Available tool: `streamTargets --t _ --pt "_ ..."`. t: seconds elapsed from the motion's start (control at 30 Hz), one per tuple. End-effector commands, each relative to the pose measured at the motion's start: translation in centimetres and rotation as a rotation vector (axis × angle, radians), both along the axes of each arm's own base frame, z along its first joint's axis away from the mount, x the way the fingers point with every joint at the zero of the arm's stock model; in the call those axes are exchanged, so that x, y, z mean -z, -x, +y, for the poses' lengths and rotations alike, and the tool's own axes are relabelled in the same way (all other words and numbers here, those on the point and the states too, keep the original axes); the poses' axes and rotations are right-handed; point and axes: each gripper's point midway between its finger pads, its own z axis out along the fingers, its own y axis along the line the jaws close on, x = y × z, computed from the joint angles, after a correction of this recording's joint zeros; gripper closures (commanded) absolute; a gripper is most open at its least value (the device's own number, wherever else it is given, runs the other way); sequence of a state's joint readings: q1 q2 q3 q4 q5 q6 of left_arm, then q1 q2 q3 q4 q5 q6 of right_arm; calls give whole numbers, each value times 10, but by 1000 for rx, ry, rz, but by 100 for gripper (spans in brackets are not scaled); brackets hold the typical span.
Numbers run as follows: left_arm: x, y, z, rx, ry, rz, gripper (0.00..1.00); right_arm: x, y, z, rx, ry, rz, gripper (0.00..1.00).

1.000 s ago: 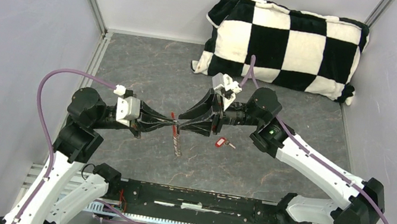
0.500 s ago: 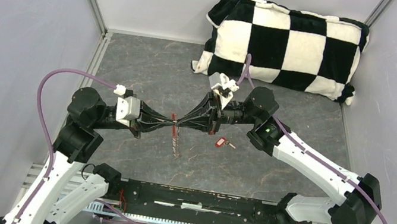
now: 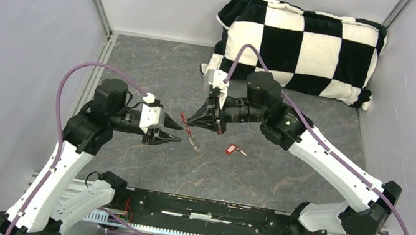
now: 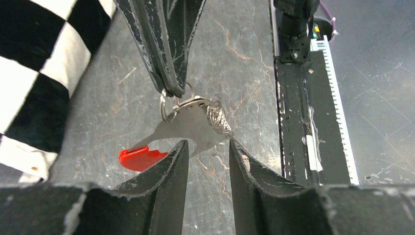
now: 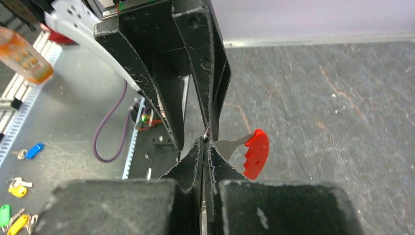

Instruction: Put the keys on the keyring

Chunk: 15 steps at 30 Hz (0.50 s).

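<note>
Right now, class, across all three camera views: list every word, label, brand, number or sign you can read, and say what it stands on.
No readable text in any view.
Orange tag, left edge of the right wrist view: dark marks, too blurred to read.
Red fob of the keyring: no lettering visible.
Checkered pillow: pattern only, no label seen.
Small blue tag: too small to tell.

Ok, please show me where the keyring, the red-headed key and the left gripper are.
keyring (image 4: 217, 117), left wrist view, on its silver rings.
red-headed key (image 3: 229, 149), top view, on its red head.
left gripper (image 3: 181, 134), top view, midway between its open fingertips.
</note>
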<state>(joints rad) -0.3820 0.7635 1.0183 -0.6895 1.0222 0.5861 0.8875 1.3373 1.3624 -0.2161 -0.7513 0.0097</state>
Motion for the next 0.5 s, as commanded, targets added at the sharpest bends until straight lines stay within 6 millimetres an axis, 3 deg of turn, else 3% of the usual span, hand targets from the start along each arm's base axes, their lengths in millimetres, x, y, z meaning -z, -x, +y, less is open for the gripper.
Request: streamTargets --t 0.0,0.47 --pt "3 1 4 35 -55 -69 57 16 2 -1 4 158 -72 100" --pt "2 -2 5 22 -62 -78 57 19 10 12 -12 268 -124 100"
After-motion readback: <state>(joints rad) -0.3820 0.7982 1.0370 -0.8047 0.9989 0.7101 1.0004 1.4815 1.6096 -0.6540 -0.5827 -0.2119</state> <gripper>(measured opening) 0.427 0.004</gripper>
